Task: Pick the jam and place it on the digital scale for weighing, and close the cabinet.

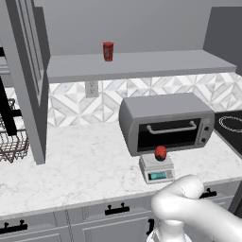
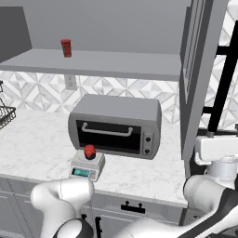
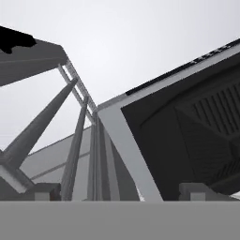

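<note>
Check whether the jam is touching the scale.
Touching. In the left base view the jam sits directly on the scale platform with no gap; the right base view shows the same.

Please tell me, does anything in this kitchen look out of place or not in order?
The cabinet doors stand open over the counter. Otherwise all is tidy: the jam sits upright on the digital scale before the toaster oven, and a red can stands on the shelf.
</note>
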